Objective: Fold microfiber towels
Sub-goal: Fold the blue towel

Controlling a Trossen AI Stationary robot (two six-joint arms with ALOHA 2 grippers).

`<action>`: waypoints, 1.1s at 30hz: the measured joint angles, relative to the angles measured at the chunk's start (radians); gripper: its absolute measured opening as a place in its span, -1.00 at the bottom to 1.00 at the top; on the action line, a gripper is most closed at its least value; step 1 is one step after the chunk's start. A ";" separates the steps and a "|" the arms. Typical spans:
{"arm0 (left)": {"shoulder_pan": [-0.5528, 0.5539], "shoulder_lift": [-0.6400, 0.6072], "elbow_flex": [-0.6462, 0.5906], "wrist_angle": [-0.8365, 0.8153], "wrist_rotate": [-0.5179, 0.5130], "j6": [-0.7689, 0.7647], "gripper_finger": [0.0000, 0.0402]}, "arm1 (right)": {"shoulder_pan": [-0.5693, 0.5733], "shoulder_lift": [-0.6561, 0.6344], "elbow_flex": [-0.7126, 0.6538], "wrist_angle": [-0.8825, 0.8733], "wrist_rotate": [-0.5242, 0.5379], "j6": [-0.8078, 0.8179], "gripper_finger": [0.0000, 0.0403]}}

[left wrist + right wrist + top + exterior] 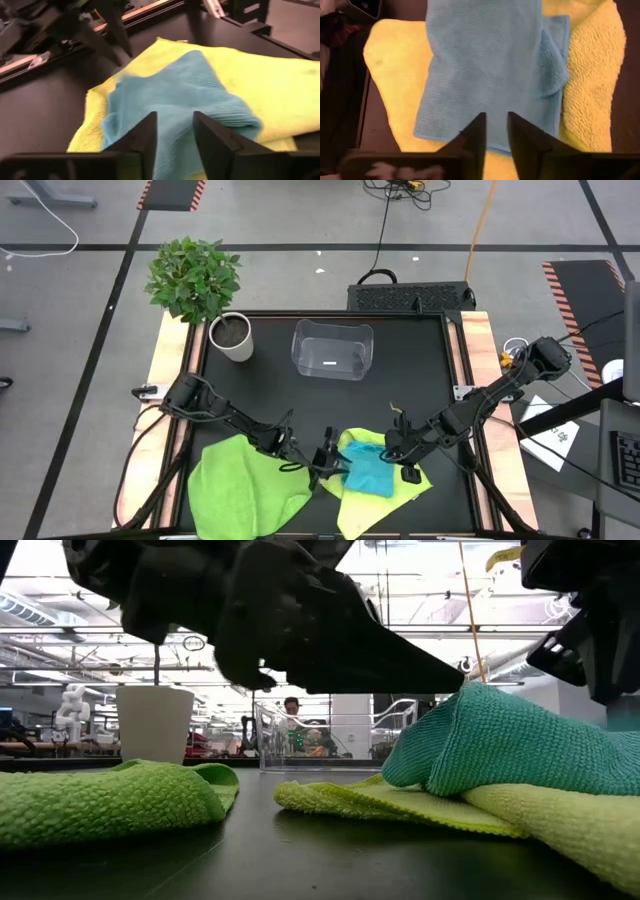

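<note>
One camera looks straight down over the whole black desk (400, 380); another sits level at desk height; both wrist cameras peer closely at the same crumpled turquoise microfiber towel (175, 100).
</note>
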 joint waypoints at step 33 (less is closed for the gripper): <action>-0.079 -0.038 0.012 -0.045 -0.035 -0.227 0.03 | 0.193 0.355 0.062 0.284 0.051 0.213 0.04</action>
